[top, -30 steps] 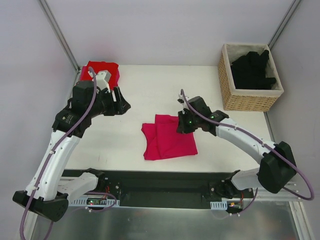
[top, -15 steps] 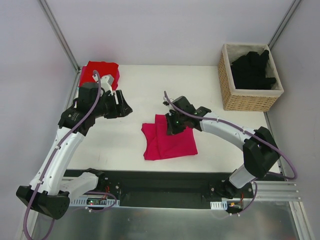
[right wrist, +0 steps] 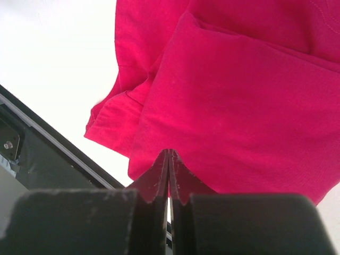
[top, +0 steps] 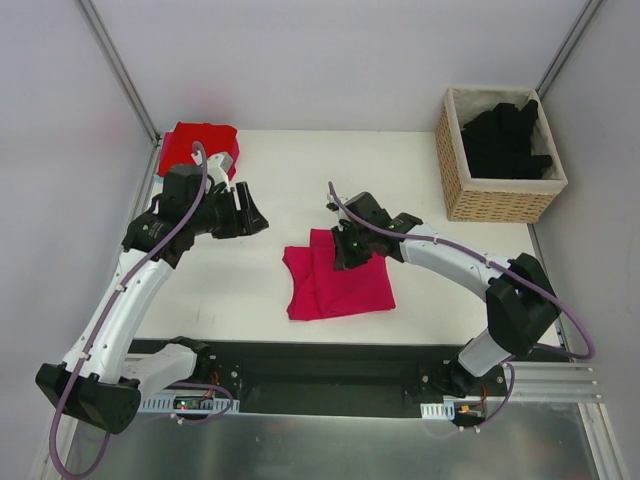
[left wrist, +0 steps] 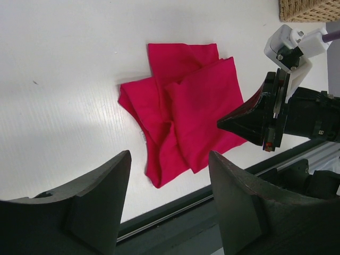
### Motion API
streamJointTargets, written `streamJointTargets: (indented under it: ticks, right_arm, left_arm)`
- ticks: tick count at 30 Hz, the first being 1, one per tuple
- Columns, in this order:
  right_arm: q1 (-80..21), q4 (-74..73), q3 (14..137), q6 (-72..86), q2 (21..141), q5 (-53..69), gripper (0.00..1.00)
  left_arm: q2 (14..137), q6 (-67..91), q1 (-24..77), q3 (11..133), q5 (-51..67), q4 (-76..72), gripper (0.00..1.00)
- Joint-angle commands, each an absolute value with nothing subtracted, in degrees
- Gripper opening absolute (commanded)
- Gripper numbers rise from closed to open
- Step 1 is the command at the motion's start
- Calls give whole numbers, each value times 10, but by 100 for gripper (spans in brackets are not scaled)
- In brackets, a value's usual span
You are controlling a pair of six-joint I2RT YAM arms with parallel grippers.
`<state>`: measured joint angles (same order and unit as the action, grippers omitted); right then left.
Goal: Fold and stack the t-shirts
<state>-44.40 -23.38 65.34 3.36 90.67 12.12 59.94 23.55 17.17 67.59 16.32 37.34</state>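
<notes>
The right claw [right wrist: 169, 155] had slid left over the pink shirt [top: 350, 290] and its fingers were pressed together. The left claw [left wrist: 169, 159] stayed spread, a bit nearer the shirt.

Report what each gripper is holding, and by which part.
Nothing is held. The left gripper is open and empty above the table. The right gripper is shut over the pink shirt, with no cloth between its fingers.
</notes>
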Motion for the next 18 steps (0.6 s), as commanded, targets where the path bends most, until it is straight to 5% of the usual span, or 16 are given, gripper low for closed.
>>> streamJointTargets:
  ticks: [1, 18]
  right_arm:
    - [-448, -235, 664, 35, 888, 105, 1]
    - [-463, -318, 774, 39, 918, 53, 3]
  left_arm:
    - [605, 233, 168, 677, 184, 363, 60]
    - [647, 175, 164, 704, 199, 385, 60]
